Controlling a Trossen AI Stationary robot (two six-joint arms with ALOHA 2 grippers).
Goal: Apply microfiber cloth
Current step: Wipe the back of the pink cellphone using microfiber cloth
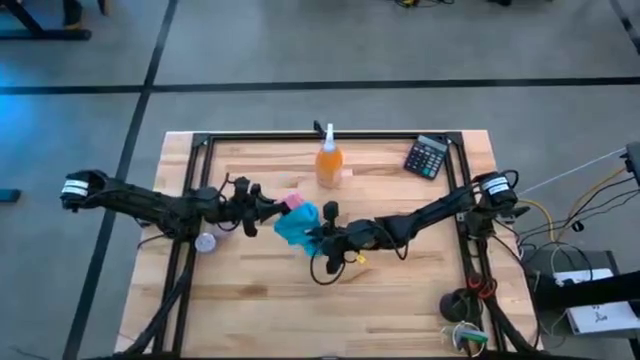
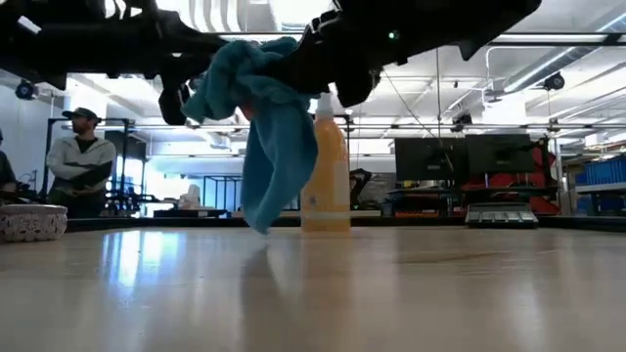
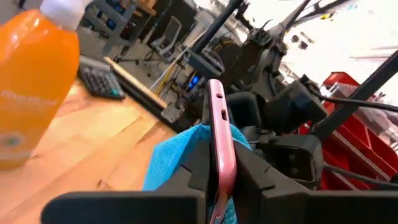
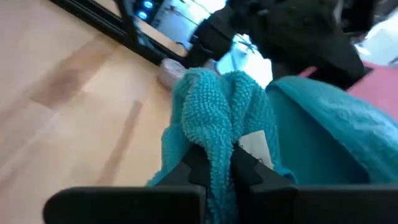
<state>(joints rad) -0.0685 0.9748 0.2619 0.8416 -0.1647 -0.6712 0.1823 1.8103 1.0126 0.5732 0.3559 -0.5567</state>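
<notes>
The turquoise microfiber cloth (image 1: 297, 225) hangs bunched above the middle of the table, with my right gripper (image 1: 318, 236) shut on it. Coming from the left, my left gripper (image 1: 272, 205) is shut on a phone in a pink case (image 1: 293, 200), right next to the cloth. In the left wrist view the phone (image 3: 219, 124) shows edge-on, with the cloth (image 3: 177, 158) behind and beside it. In the low view the cloth (image 2: 277, 147) dangles in front of the orange spray bottle (image 2: 328, 181). My left gripper pinches the phone between its two fingers (image 3: 193, 168), one on each flat face, the pink edge (image 3: 222, 152) showing between them. The fingers come level from the table's left. The phone is lifted clear and sticks out past the fingertips toward the cloth. My right gripper pinches a bunched fold (image 4: 219, 140) of the cloth, several layers thick, between its two fingers (image 4: 252, 167), coming from the table's right. The cloth is lifted, slack, and hangs below the fingers; part of it drapes toward the phone (image 4: 379, 81). Its lower end (image 2: 259, 223) hangs near the tabletop.
The orange spray bottle (image 1: 329, 160) stands upright at the far middle. A black calculator (image 1: 428, 157) lies at the far right. A small round pale object (image 1: 206, 241) sits under the left arm. Bare wood (image 1: 400, 300) lies toward the near edge. People stand beyond the table.
</notes>
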